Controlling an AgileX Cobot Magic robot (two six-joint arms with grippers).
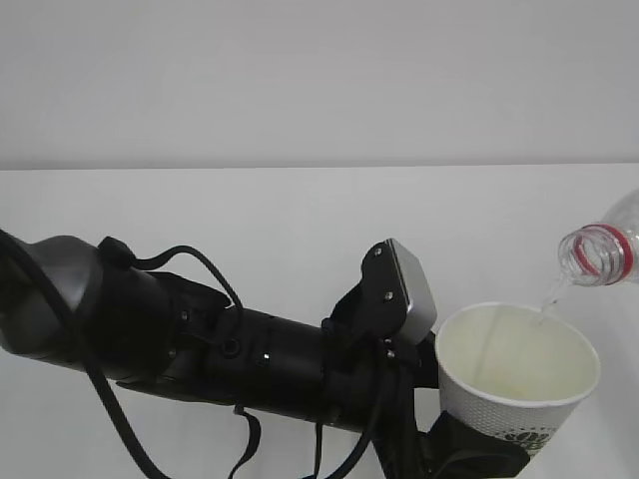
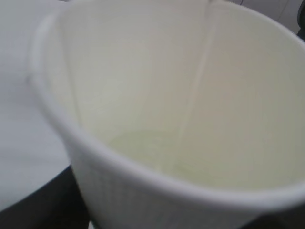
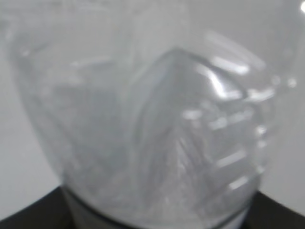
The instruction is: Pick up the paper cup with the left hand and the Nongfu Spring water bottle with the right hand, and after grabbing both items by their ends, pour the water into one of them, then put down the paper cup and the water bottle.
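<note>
The white paper cup (image 1: pixel 514 394) hangs upright in the air at the lower right of the exterior view. My left gripper (image 1: pixel 477 451) is shut on the cup's lower part, and one dark finger (image 2: pixel 40 205) shows beside the cup wall (image 2: pixel 128 191). The tilted neck of the clear Nongfu Spring water bottle (image 1: pixel 599 251), with its red ring, hangs above the cup's right rim. A thin stream of water (image 1: pixel 548 297) runs from its mouth into the cup. A pale pool of water (image 2: pixel 143 150) lies at the cup's bottom. The bottle (image 3: pixel 152 119) fills the right wrist view, with my right gripper (image 3: pixel 152 223) shut on it.
The white table (image 1: pixel 250 215) runs back to a plain white wall. My bulky left arm with its cables (image 1: pixel 200 339) and grey plate (image 1: pixel 413 289) crosses the lower left of the exterior view. The right arm is outside that view.
</note>
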